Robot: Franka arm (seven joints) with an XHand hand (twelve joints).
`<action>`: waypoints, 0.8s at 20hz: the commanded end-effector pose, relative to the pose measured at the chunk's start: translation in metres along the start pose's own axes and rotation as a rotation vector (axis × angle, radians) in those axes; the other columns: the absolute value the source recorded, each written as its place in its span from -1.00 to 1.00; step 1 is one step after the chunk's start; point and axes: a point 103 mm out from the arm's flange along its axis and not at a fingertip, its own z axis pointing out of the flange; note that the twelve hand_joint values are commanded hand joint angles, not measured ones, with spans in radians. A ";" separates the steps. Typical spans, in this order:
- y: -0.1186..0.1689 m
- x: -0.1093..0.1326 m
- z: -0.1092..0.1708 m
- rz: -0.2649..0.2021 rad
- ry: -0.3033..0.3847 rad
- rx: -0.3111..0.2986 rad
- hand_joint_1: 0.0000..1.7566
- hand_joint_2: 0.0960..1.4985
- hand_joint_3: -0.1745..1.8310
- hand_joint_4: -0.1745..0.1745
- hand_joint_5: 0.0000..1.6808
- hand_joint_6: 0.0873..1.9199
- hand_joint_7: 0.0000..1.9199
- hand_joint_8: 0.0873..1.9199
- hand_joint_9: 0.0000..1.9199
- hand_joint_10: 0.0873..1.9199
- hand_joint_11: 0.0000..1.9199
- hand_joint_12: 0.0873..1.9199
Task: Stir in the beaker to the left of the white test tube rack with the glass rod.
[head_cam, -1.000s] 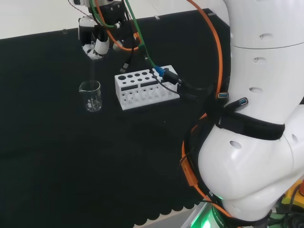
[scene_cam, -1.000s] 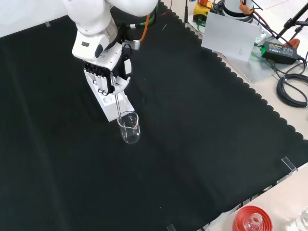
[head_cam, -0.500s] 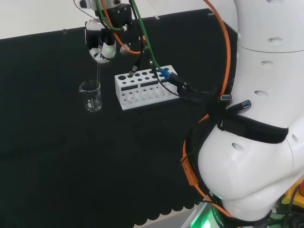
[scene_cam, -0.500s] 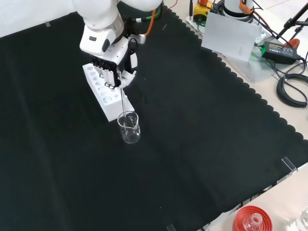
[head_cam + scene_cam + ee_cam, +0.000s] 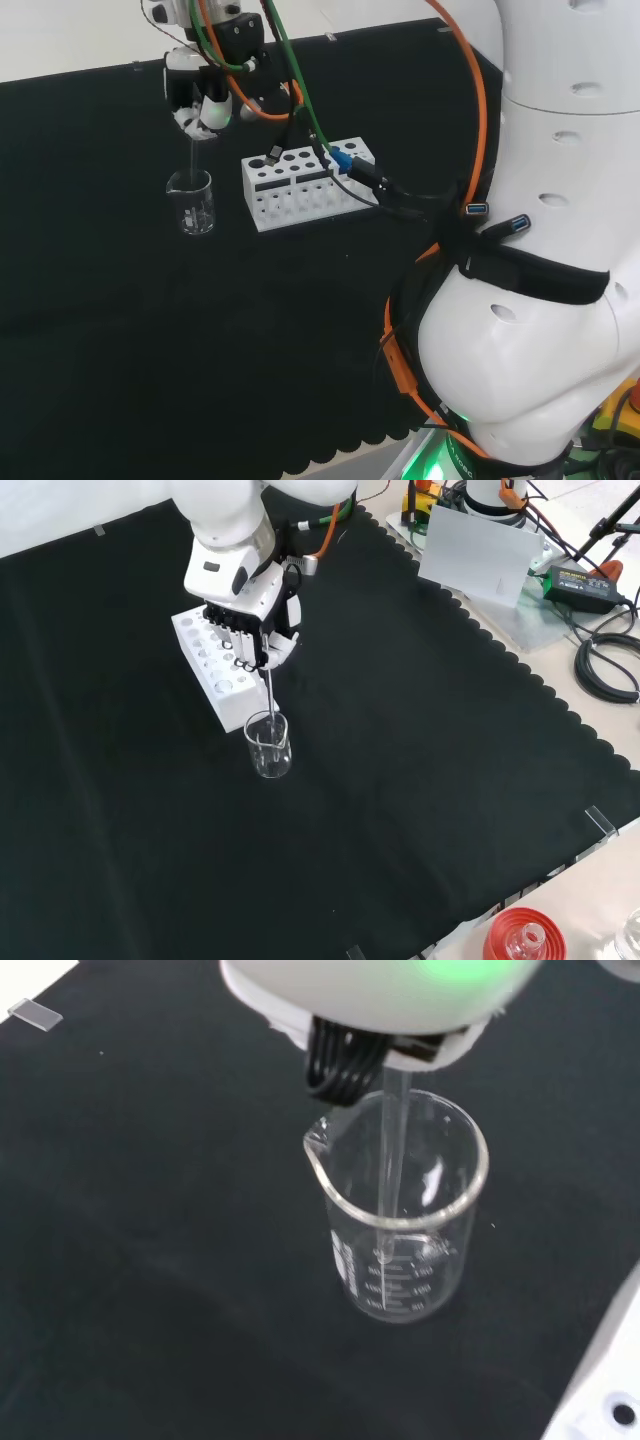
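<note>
Stirring under way: hand (image 5: 252,630), fingers curled round the glass rod (image 5: 269,693), has swung over the past second above the beaker (image 5: 269,746) standing just beside the white test tube rack (image 5: 215,667), rod tip inside the beaker throughout, indicating circular strokes.

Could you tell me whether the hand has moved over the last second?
Yes: in the front view the hand has shifted right along the white rack, rod tip staying in the beaker.

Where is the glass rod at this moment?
The glass rod hangs from the hand with its lower end inside the beaker. In the head view the beaker stands left of the white test tube rack.
</note>
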 end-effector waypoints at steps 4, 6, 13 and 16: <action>0.033 -0.001 -0.002 -0.028 -0.001 0.011 0.50 -0.30 0.03 -1.00 0.39 -0.10 0.28 -0.11 0.81 -0.49 0.68 -0.30; 0.035 -0.011 -0.004 -0.020 0.000 0.013 0.50 -0.30 0.03 -1.00 0.39 -0.10 0.28 -0.11 0.81 -0.49 0.68 -0.30; 0.018 -0.036 -0.010 0.011 -0.005 0.006 0.50 -0.30 0.03 -1.00 0.39 -0.10 0.28 -0.11 0.81 -0.49 0.68 -0.30; 0.013 -0.039 -0.012 0.032 -0.002 0.002 0.50 -0.30 0.03 -1.00 0.39 -0.10 0.28 -0.11 0.81 -0.49 0.68 -0.30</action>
